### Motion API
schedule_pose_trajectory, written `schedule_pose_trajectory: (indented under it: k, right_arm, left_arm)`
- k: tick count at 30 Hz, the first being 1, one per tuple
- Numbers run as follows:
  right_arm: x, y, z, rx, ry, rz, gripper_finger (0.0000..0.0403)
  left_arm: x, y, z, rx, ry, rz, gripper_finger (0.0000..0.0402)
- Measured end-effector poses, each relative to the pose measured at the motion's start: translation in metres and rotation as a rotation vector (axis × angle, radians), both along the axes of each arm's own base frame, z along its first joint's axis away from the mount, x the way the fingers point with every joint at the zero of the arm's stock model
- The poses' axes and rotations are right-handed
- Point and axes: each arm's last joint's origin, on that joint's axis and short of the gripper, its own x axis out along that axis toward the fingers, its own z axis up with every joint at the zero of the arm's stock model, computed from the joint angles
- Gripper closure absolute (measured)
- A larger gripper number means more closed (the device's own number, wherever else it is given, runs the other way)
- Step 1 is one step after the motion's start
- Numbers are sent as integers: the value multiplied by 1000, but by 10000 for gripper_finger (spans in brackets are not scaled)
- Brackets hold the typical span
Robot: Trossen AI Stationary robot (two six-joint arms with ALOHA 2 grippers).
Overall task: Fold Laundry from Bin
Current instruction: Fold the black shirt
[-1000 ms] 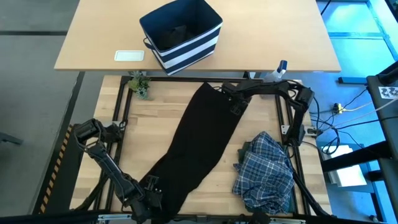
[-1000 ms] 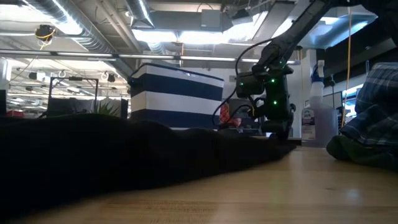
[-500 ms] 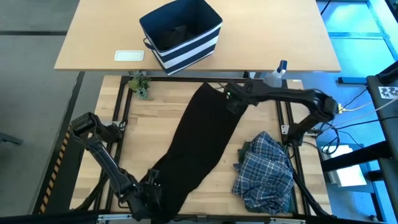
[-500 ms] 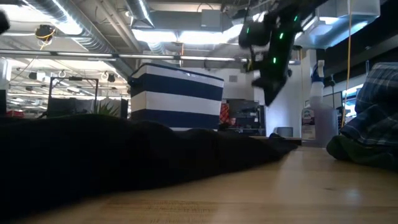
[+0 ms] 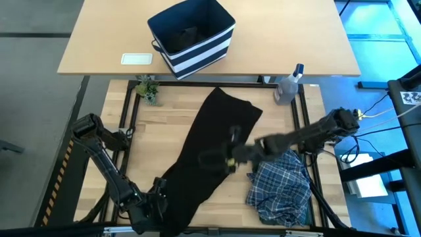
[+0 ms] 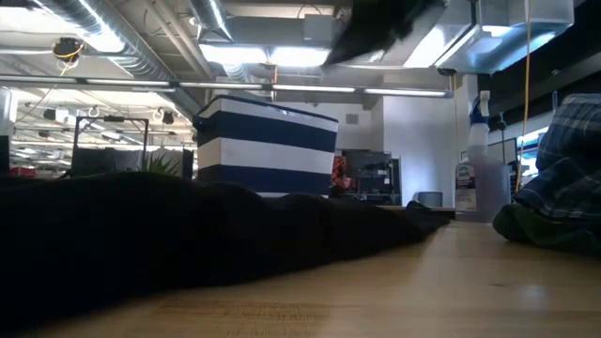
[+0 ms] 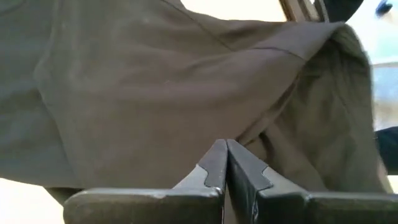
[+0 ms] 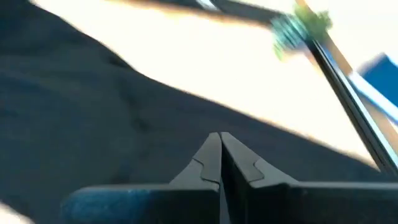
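Now: both grippers closed, dark garment laid across the table

Stretched diagonally over the wooden table (image 5: pixel 197 108) — a long black garment (image 5: pixel 210 148), one end near the far edge beside the metal frame, the other trailing off the near-left corner. Heaped at the near-right corner, a blue-and-white plaid shirt (image 5: pixel 281 181), with a sliver of dark olive-green cloth (image 6: pixel 545 235) showing beneath it in the low view. Farther off, on the lighter table (image 5: pixel 296 39) beyond, the navy bin (image 5: pixel 192 36) with white stripes, something dark lying inside.

Left gripper (image 5: pixel 155 205) low at the near-left corner, over the garment's trailing end; fingers (image 7: pixel 214 168) pressed together, tips against the cloth — cannot tell whether any fabric is pinched. Right gripper (image 5: pixel 220 158) raised above the middle of the garment, reaching in from the right edge; fingers (image 8: pixel 211 158) pressed together, holding nothing.

Also by the far edge: a clear spray bottle (image 5: pixel 287 87) toward the right corner, a small green plant (image 5: pixel 148 89) toward the left. White flat object (image 5: pixel 137 58) beside the bin.
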Motion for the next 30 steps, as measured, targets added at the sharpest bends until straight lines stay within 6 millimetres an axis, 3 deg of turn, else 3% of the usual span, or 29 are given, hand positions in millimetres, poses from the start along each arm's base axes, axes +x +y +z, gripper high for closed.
schedule_pose_trajectory:
  k: [6,11,17,22,30]
  right_arm:
    - [12,64,-16,-58,-140,233,402]
    - [14,85,-34,-24,-139,275,402]
    - [19,88,-63,63,-39,232,370]
    - [16,71,-83,118,84,17,345]
    - [-7,44,-99,101,217,-408,368]
  left_arm:
    - [1,0,0,22,-13,-15,399]
    - [-1,-6,0,-47,44,-112,383]
    - [1,-4,1,-1,7,-118,335]
    - [10,5,1,103,-52,-88,306]
    - [27,40,-20,265,10,-106,304]
